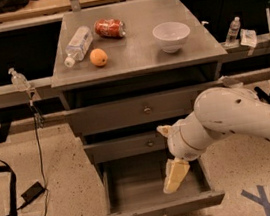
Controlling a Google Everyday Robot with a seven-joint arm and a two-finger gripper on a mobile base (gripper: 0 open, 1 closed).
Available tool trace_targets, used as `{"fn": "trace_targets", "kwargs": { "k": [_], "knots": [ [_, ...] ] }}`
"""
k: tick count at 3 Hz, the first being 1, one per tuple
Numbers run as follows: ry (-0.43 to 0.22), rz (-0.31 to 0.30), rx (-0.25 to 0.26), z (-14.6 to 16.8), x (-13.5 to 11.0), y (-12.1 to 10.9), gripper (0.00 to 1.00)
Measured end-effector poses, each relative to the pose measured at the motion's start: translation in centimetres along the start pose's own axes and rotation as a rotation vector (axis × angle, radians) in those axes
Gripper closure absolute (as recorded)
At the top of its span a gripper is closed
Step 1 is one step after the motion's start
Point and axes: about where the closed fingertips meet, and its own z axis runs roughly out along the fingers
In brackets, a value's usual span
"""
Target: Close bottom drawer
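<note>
Bottom drawer stands pulled out, its tray beneath the fingers and its front panel just below their tips. Gripper hangs over the tray, fingers wide open, holding nothing. Well above them, worktop carries bowl and orange.

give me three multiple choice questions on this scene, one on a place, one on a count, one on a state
1. Where is the gripper?
A) at the top drawer's knob
B) above the open bottom drawer
C) on the floor

2. How many things lie on the cabinet top?
A) two
B) four
C) six

3. The bottom drawer is:
A) pulled out
B) shut flush
C) taken off

Answers:
1 B, it hangs over the drawer's hollow.
2 B, bottle, can, orange and bowl.
3 A, its inside shows and its front stands well ahead of the others.
</note>
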Motion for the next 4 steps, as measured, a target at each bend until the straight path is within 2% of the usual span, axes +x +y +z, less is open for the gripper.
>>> {"fn": "trace_targets", "kwargs": {
  "k": [1, 2, 3, 4],
  "knots": [
    [0.005, 0.009, -0.087, 5.8, 6.1, 1.6, 0.00],
    [-0.070, -0.007, -0.102, 13.3, 14.3, 4.5, 0.00],
    [-0.074, -0.004, -0.097, 13.5, 14.3, 4.4, 0.00],
    [-0.039, 0.024, -0.080, 14.9, 16.4, 3.9, 0.00]
  ]
}}
